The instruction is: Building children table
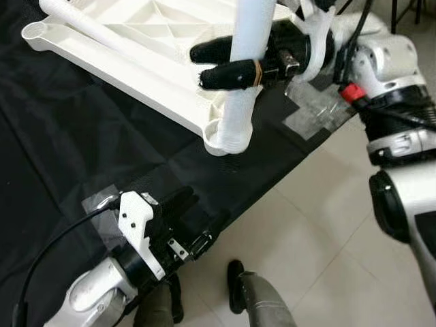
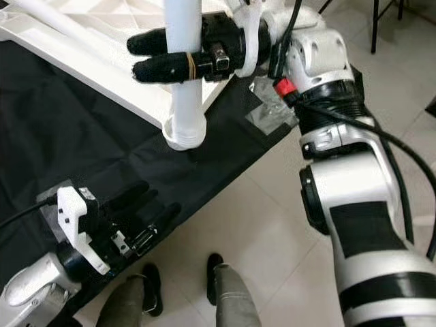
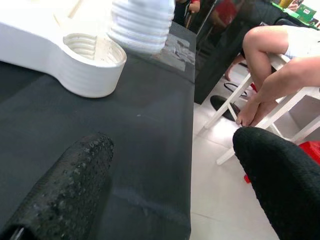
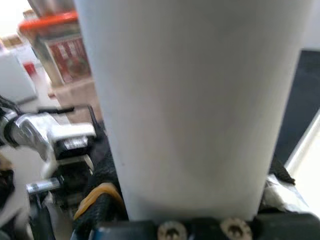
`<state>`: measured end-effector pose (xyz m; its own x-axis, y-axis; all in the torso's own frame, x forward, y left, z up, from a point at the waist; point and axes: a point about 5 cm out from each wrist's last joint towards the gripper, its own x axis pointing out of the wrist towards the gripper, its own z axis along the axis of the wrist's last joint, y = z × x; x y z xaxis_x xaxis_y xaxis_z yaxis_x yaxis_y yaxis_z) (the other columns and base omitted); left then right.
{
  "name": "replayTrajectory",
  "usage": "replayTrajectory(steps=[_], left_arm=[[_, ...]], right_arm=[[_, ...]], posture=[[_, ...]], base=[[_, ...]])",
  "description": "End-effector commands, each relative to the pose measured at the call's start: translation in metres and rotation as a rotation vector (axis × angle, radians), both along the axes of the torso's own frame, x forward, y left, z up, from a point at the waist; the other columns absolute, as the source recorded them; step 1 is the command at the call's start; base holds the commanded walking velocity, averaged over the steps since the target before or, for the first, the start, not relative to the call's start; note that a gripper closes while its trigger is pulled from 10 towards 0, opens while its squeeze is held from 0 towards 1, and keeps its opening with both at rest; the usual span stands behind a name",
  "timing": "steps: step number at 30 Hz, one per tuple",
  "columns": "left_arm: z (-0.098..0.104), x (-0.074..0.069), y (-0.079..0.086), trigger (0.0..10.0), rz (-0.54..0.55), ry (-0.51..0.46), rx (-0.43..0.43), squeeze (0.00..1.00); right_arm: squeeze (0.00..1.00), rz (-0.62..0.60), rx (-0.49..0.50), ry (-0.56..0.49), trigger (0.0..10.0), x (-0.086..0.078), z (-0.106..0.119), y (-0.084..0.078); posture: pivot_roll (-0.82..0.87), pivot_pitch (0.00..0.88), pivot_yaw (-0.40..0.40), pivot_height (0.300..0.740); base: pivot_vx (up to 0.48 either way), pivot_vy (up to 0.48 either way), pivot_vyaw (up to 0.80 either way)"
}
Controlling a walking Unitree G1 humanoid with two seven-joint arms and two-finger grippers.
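Between the right gripper's (image 1: 221,63) clenched fingers stands the white table leg (image 1: 244,65); the left gripper (image 1: 202,221) rests released.

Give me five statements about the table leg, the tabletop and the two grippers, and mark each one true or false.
1. The right gripper is shut on the white table leg. True.
2. The leg stands upright with its ribbed lower end at the corner socket of the white tabletop. True.
3. The left gripper also holds the leg. False: it is open and holds nothing, low over the black cloth near the edge, apart from the leg.
4. The tabletop lies on bare wood. False: it lies on the black cloth.
5. Another white leg lies across the tabletop. True.
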<state>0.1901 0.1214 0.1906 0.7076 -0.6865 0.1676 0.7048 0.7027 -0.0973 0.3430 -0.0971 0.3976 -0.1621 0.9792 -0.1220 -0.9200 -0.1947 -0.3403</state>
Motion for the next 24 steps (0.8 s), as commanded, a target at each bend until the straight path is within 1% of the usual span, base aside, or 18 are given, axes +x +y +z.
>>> replayTrajectory(steps=[1, 3, 5, 6, 7, 8, 9, 11, 13, 14, 16, 18, 20, 22, 24], left_arm=[[0.001, -0.004, 0.0, 10.0, 0.001, 0.0, -0.01, 0.0], [0.004, -0.003, 0.001, 10.0, 0.022, -0.02, -0.001, 0.0], [0.004, -0.003, 0.001, 10.0, 0.022, -0.02, -0.001, 0.0], [0.006, -0.001, 0.003, 10.0, 0.05, -0.035, 0.007, 0.0], [0.006, -0.001, 0.003, 10.0, 0.05, -0.035, 0.007, 0.0], [0.007, 0.001, 0.007, 10.0, 0.107, -0.054, 0.018, 0.0], [0.007, 0.001, 0.007, 10.0, 0.107, -0.054, 0.018, 0.0], [0.008, 0.004, 0.012, 10.0, 0.172, -0.072, 0.032, 0.0], [0.008, 0.004, 0.012, 10.0, 0.172, -0.072, 0.032, 0.0], [0.008, 0.003, 0.013, 10.0, 0.19, -0.075, 0.04, 0.0], [0.008, 0.003, 0.013, 10.0, 0.19, -0.075, 0.04, 0.0], [0.008, 0.002, 0.013, 10.0, 0.195, -0.075, 0.041, 0.0], [0.008, 0.002, 0.013, 10.0, 0.197, -0.075, 0.042, 0.0], [0.008, 0.002, 0.013, 10.0, 0.197, -0.075, 0.042, 0.0], [0.008, 0.003, 0.012, 10.0, 0.198, -0.075, 0.045, 0.0]], right_arm=[[0.0, 0.025, -0.03, -0.05, 10.0, -0.003, 0.006, 0.002], [0.0, 0.015, -0.053, -0.075, 10.0, -0.002, 0.01, 0.004], [0.0, 0.015, -0.053, -0.075, 10.0, -0.002, 0.01, 0.004], [0.0, 0.017, -0.065, -0.094, 10.0, -0.003, 0.013, 0.005], [0.0, 0.017, -0.065, -0.094, 10.0, -0.003, 0.013, 0.005], [0.0, 0.042, -0.082, -0.115, 10.0, -0.007, 0.017, 0.008], [0.0, 0.042, -0.082, -0.115, 10.0, -0.007, 0.017, 0.008], [0.0, 0.091, -0.109, -0.164, 10.0, -0.013, 0.02, 0.017], [0.0, 0.091, -0.109, -0.164, 10.0, -0.013, 0.02, 0.017], [0.0, 0.121, -0.111, -0.227, 10.0, -0.015, 0.022, 0.026], [0.0, 0.121, -0.111, -0.227, 10.0, -0.015, 0.022, 0.026], [0.0, 0.136, -0.108, -0.264, 10.0, -0.016, 0.023, 0.031], [0.0, 0.147, -0.098, -0.274, 10.0, -0.016, 0.023, 0.035], [0.0, 0.147, -0.098, -0.274, 10.0, -0.016, 0.023, 0.035], [0.0, 0.164, -0.084, -0.28, 10.0, -0.015, 0.019, 0.041]], posture=[[0.0, 0.441, -0.044, 0.74], [-0.01, 0.447, -0.043, 0.74], [-0.01, 0.447, -0.043, 0.74], [-0.01, 0.448, -0.044, 0.74], [-0.01, 0.448, -0.044, 0.74], [-0.01, 0.451, -0.052, 0.74], [-0.01, 0.451, -0.052, 0.74], [-0.01, 0.451, -0.052, 0.74], [-0.01, 0.451, -0.052, 0.74], [0.0, 0.448, -0.065, 0.74], [0.0, 0.448, -0.065, 0.74], [0.0, 0.449, -0.067, 0.74], [0.0, 0.449, -0.068, 0.74], [0.0, 0.449, -0.068, 0.74], [0.0, 0.452, -0.068, 0.74]], base=[[0.0, 0.0, 0.0], [0.0, 0.0, 0.0], [0.0, 0.0, 0.0], [0.0, 0.0, 0.0], [0.0, 0.0, 0.0], [0.0, 0.0, 0.0], [0.0, 0.0, 0.0], [0.0, 0.0, 0.0], [0.0, 0.0, 0.0], [0.0, 0.0, 0.0], [0.0, 0.0, 0.0], [0.0, 0.0, 0.0], [0.0, 0.0, 0.0], [0.0, 0.0, 0.0], [0.0, 0.0, 0.0]])
